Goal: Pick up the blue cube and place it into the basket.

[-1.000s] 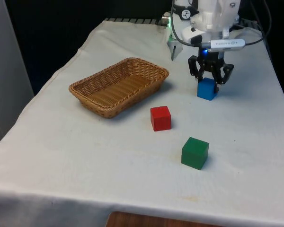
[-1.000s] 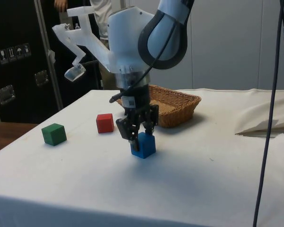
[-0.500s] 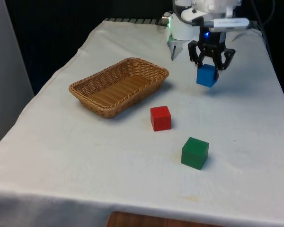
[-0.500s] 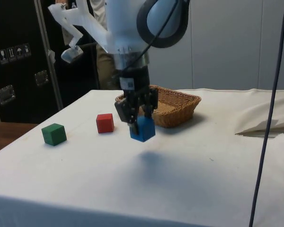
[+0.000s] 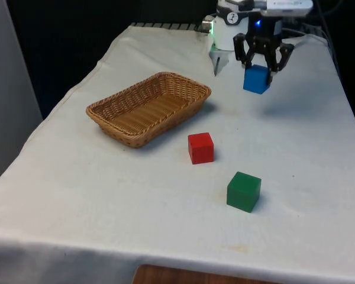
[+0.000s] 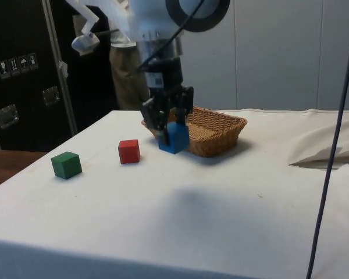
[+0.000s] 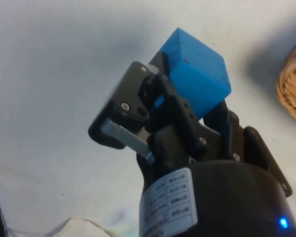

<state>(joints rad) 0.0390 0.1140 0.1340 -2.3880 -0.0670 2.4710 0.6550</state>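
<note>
Broadly, a table [image 5: 106, 195] draped in white cloth held everything, and the pieces were spread well apart, which left the arm open paths between them.

Largest on it was the basket [image 5: 149, 107], a shallow oblong of brown wicker with its open top facing up, ready to take something dropped from above. In the front view it lay at about ten o'clock from the table's middle. It looked empty.

Next in size, the gripper [image 5: 261, 59] hung above the far part of the table, at about two o'clock from the basket in the front view. Its black fingers pointed down and were clamped on the blue cube [image 5: 256, 78]. The wrist view showed a finger [image 7: 138, 106] pressed flat against one face of the cube [image 7: 197, 76], with the other finger on the opposite face; that squeeze was what kept it aloft.

The cube was clear of the cloth, with only a soft shadow beneath it. In the side view it [image 6: 174, 138] hung in front of the basket's [image 6: 218, 132] near wall, not above the opening. I judged the lift done and the carry across the rim yet to come; the height seemed meant for clearing that rim.

Smallest were two loose cubes on the cloth. A red cube [image 5: 200, 147] sat at about four o'clock from the basket. A green cube [image 5: 244, 191] sat nearer the camera, at about five o'clock from the red one. Neither was in the likely path.
</note>
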